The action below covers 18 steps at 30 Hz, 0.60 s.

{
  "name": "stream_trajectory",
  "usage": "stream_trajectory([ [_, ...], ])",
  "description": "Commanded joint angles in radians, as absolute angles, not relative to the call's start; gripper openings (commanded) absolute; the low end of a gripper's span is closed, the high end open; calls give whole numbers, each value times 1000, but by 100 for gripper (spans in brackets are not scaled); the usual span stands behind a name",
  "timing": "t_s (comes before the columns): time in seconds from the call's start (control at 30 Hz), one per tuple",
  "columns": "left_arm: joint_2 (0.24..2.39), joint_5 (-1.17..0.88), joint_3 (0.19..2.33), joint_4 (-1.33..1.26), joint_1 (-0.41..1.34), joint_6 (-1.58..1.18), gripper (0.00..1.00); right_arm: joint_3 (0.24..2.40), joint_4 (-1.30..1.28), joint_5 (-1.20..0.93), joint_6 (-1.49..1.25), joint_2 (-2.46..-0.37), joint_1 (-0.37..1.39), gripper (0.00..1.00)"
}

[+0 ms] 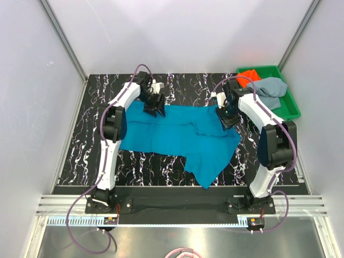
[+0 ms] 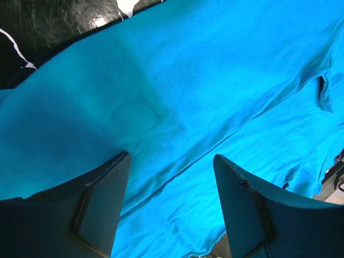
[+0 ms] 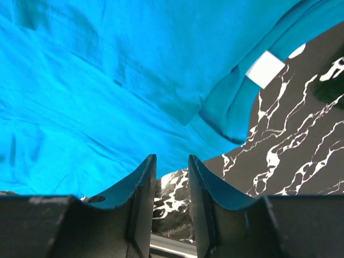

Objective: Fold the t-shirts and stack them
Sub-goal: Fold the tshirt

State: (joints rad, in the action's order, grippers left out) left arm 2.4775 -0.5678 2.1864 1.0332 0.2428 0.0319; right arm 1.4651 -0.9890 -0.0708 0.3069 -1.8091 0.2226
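Note:
The teal-blue t-shirt [image 1: 177, 134] lies spread on the black marble table, one part hanging toward the near edge. My left gripper [image 1: 156, 105] is over its far left edge, jaws wide open, with teal cloth [image 2: 177, 80] under and between the fingers [image 2: 102, 199]. My right gripper [image 1: 226, 116] is at the shirt's far right edge. Its jaws stand narrowly apart with nothing between them, at the cloth's edge [image 3: 107, 80]. The collar with a white label [image 3: 265, 69] shows there. The orange-red shirt [image 1: 249, 75] and grey-blue shirt [image 1: 271, 88] lie crumpled in the tray.
The green plastic tray [image 1: 293, 105] stands at the back right corner. The black marble table [image 1: 86, 140] is walled by white panels on the left, back and right. A metal rail runs along the near edge by the arm bases.

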Motion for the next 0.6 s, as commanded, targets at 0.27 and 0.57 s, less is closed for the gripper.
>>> stream_trajectory([
  [0.27, 2435, -520, 2108, 1012, 247, 61, 69, 1799, -934, -179, 255, -2117, 219, 38],
  [0.57, 2416, -390, 2097, 1017, 226, 66, 70, 1937, -943, -219, 219, -2287, 180, 39],
])
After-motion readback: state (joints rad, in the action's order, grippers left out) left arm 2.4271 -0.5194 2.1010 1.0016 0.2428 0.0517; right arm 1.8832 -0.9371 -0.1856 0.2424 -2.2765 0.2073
